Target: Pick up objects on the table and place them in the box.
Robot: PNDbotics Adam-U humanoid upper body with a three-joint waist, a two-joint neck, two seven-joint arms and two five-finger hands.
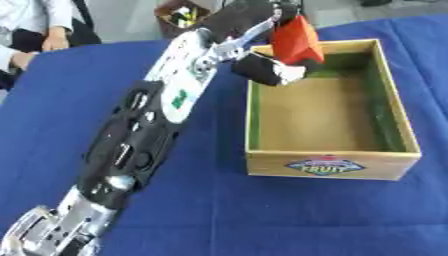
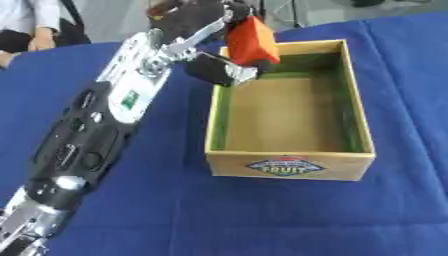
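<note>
My left arm stretches from the lower left up across the blue table to the far left corner of the wooden box point(image 1: 402, 125). My left hand point(image 1: 267, 67) holds a red-orange block point(image 1: 296, 41) above that corner, with fingers pinching it from above and the thumb below. The block hangs over the box's far end, a little above the rim. The inside of the box shows a bare brown floor and green-lined walls. My right hand shows in neither view.
The box carries a "FRUIT" label point(image 1: 325, 166) on its near wall. A blue cloth point(image 1: 262, 215) covers the table. A dark bin point(image 1: 179, 15) with small items stands beyond the far edge. A seated person is at the far left.
</note>
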